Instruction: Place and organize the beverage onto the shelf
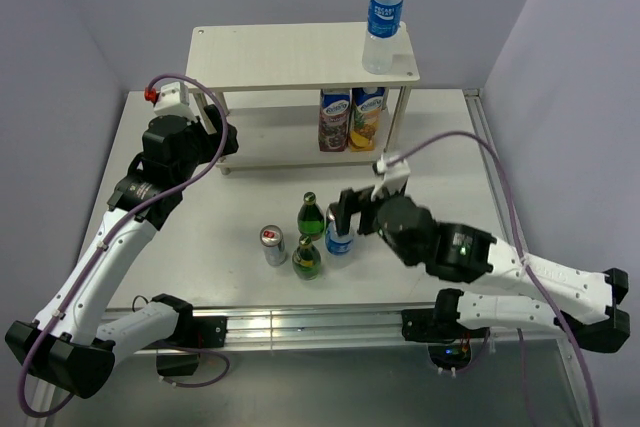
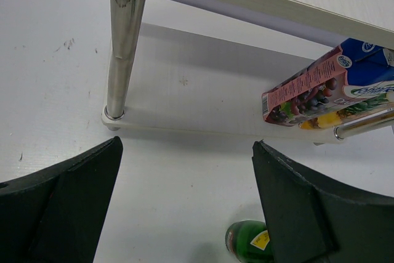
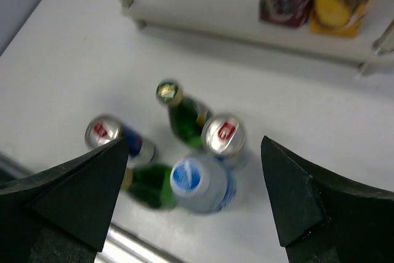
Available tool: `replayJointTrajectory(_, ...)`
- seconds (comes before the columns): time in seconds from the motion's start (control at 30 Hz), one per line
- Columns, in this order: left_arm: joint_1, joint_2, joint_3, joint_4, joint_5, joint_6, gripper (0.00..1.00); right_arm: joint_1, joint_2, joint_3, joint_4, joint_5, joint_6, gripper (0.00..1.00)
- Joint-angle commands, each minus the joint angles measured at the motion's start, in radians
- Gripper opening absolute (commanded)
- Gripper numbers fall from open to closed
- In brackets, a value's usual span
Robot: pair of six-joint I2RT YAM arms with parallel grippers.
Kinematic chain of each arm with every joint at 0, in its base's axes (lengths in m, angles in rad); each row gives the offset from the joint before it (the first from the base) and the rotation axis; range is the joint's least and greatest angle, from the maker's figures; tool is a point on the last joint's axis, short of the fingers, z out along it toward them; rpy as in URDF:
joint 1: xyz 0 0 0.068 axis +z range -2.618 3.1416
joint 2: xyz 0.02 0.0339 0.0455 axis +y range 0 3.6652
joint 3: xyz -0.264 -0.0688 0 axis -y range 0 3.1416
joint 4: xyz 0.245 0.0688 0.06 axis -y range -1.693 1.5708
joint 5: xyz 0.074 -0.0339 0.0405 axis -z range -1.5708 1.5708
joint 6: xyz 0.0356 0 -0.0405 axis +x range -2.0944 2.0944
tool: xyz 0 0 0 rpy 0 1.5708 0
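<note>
Shelf (image 1: 280, 57), two-tier, at the far side of the table (image 1: 440, 107), is carrying one clear bottle (image 1: 383, 22) on top and two juice cartons (image 1: 352, 119) below. Waiting on the table in front: a blue-capped bottle (image 3: 197, 183), two green bottles (image 3: 178, 112), two cans (image 3: 223, 133) (more than half remaining, by count). Right gripper (image 3: 194, 146) is hovering over that cluster, spread wide and empty; left gripper (image 2: 186, 146), equally wide and empty, is hanging near the shelf's leg (image 2: 123, 47).
</note>
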Motion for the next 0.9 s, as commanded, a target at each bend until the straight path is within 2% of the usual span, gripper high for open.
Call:
replayJointTrajectory(0.0, 0.0, -0.002, 0.025, -0.003, 0.004, 0.015, 0.93, 0.157, -0.095, -0.117, -0.006, 0.212, 0.201, 0.95)
replayJointTrajectory(0.03, 0.0, -0.004, 0.025, -0.001, 0.003, 0.015, 0.93, 0.218, -0.103, -0.134, -0.037, 0.241, 0.245, 0.96)
replayJointTrajectory(0.13, 0.0, -0.002, 0.026, -0.001, 0.003, 0.015, 0.93, 0.279, -0.109, -0.188, -0.114, 0.268, 0.385, 0.96)
replayJointTrajectory(0.33, 0.0, -0.001, 0.023, -0.001, 0.003, 0.013, 0.93, 0.329, -0.033, -0.262, -0.091, 0.288, 0.506, 0.96)
replayJointTrajectory(0.47, 0.0, 0.004, 0.023, -0.001, 0.006, 0.013, 0.93, 0.336, 0.039, -0.303, -0.005, 0.285, 0.512, 0.96)
replayJointTrajectory(0.77, 0.0, 0.011, 0.028, -0.001, 0.013, 0.012, 0.93, 0.336, 0.101, -0.461, 0.177, 0.41, 0.561, 0.96)
replayJointTrajectory(0.87, 0.0, 0.015, 0.026, 0.0, 0.023, 0.012, 0.93, 0.336, 0.136, -0.507, 0.309, 0.45, 0.523, 0.96)
